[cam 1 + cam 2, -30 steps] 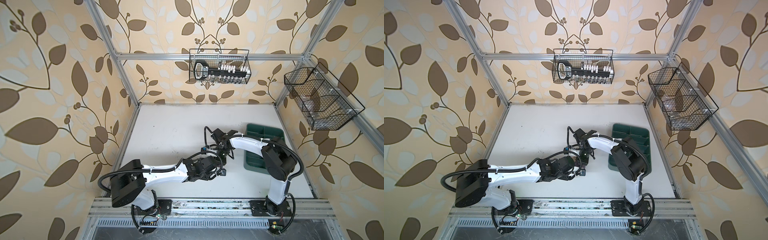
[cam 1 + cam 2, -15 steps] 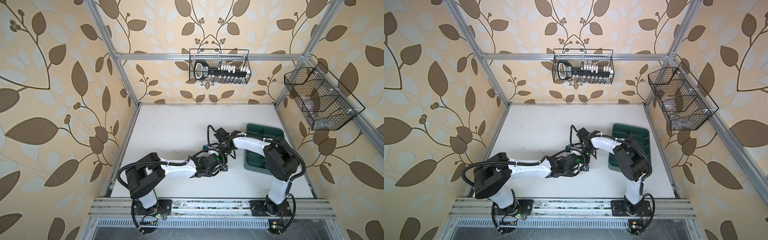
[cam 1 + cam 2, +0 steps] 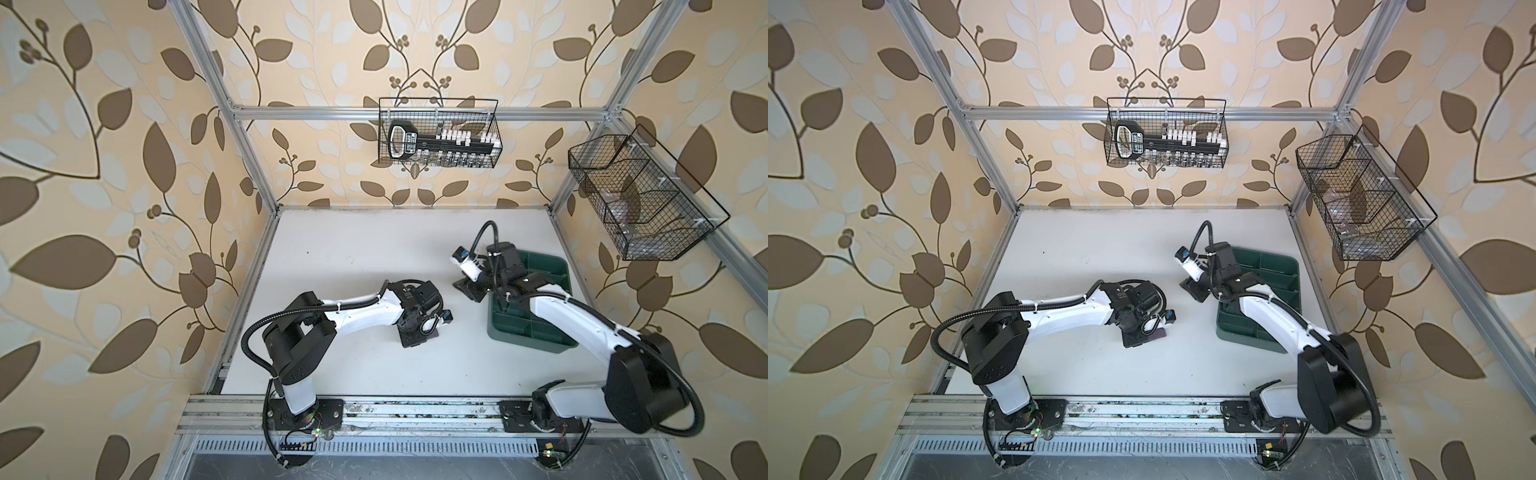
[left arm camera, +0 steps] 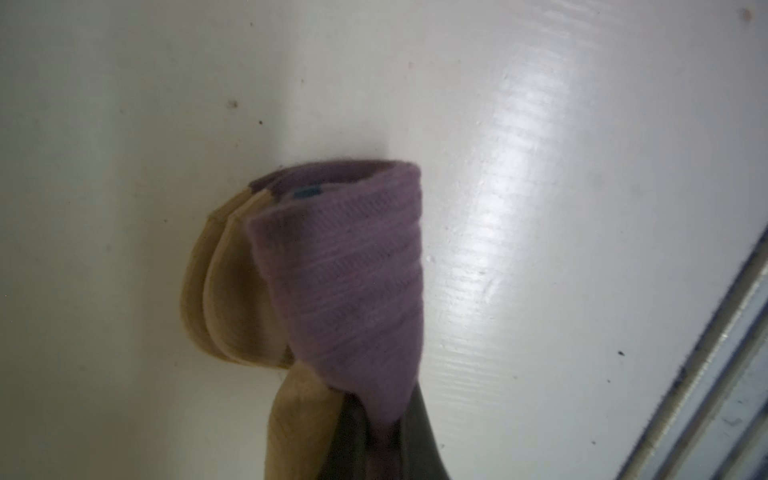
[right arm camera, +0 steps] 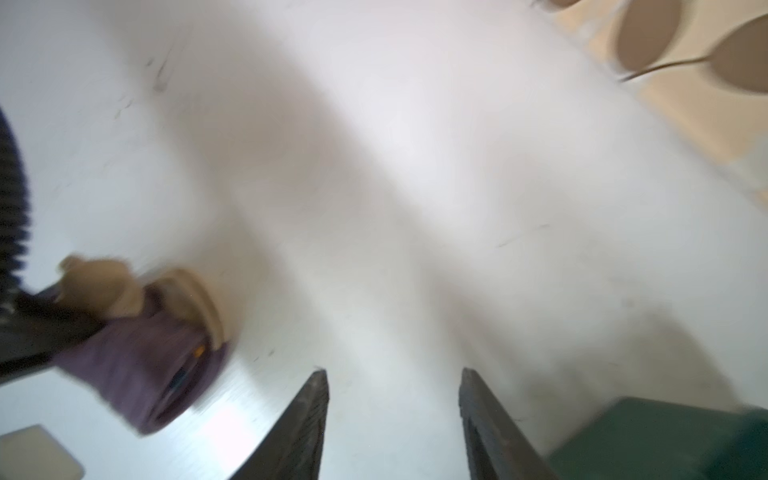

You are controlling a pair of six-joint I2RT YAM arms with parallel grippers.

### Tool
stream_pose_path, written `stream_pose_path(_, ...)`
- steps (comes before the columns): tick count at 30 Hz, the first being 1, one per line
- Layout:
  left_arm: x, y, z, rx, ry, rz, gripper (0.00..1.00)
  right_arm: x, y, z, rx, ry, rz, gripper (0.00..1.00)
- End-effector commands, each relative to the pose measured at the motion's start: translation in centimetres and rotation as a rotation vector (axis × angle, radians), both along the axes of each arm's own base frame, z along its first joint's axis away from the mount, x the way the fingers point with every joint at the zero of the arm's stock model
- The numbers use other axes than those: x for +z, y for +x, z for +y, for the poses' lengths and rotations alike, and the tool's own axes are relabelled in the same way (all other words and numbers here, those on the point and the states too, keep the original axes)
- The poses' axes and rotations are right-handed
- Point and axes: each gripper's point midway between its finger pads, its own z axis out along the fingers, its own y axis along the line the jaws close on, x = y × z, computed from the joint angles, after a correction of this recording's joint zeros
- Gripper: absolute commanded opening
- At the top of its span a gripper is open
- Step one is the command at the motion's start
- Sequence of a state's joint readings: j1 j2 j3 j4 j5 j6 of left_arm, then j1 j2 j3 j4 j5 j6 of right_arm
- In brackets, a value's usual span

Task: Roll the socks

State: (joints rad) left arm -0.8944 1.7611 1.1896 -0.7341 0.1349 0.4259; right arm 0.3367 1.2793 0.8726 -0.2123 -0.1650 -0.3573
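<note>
Left gripper (image 4: 382, 409) is clamped down hard on the socks (image 4: 345, 270). One end of a tight purple roll is pinched between its fingers (image 4: 417, 440), and the beige toe ends bulge out along one side of the roll. A dab of teal shows in the roll's open core. The right wrist view, blurred, adds an orange fleck at that same end. The roll sits low at the bench (image 3: 353, 257), and I can't tell whether it's resting on it or just off it. In both top views the roll is almost all hidden under the left gripper, mid-bench toward the front, with only a sliver of purple poking out.

Over to the right gripper (image 5: 394, 371): jaws apart, nothing between them, bare bench beneath. It hangs just beside the left rim of the green tray (image 3: 548, 266), clear of the socks, with a gap of bench between the two grippers. The tray lies on the right side of the bench, and the right arm stretches across it.
</note>
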Motion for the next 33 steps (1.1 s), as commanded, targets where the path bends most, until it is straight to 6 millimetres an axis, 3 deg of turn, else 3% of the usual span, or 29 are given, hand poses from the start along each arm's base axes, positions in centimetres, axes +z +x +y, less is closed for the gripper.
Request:
stream_pose_path(1, 0.9, -2.2, 1.0, 0.109, -0.021, 0.254, 0.04, 4.7, 0.2, -1.9, -0.126, 0.046, -0.186, 0.51)
stream_pose_path(3, 1.2, -1.6, 0.9, 0.139, -0.057, 0.306, 0.05, 5.0, -2.0, -0.7, -0.028, -0.042, -0.241, 0.5)
stream_pose_path(5, 1.0, -1.0, 0.8, 0.156, -0.072, 0.356, 0.05, 4.0, -4.4, 0.7, 0.082, -0.198, -0.285, 0.5)
stream_pose_path(9, -0.3, -0.4, 0.9, 0.181, -0.088, 0.45, 0.04, -0.4, -10.0, 3.4, 0.356, -0.473, -0.354, 0.51)
stream_pose_path(13, -1.9, 0.2, 1.2, 0.199, -0.067, 0.478, 0.04, -3.6, -13.6, 6.1, 0.583, -0.555, -0.44, 0.51)
stream_pose_path(18, -3.5, 1.0, 1.6, 0.237, -0.031, 0.512, 0.04, -7.2, -14.0, 9.4, 0.685, -0.562, -0.406, 0.51)
stream_pose_path(23, -3.9, 1.0, 1.6, 0.242, -0.028, 0.509, 0.04, -10.6, -13.3, 12.0, 0.76, -0.594, -0.374, 0.52)
stream_pose_path(29, -4.0, 1.0, 1.7, 0.243, -0.028, 0.513, 0.04, -11.4, -11.3, 13.9, 0.768, -0.614, -0.367, 0.53)
stream_pose_path(33, -4.0, 1.0, 1.6, 0.243, -0.028, 0.515, 0.04, -12.7, -10.5, 13.8, 0.783, -0.631, -0.326, 0.52)
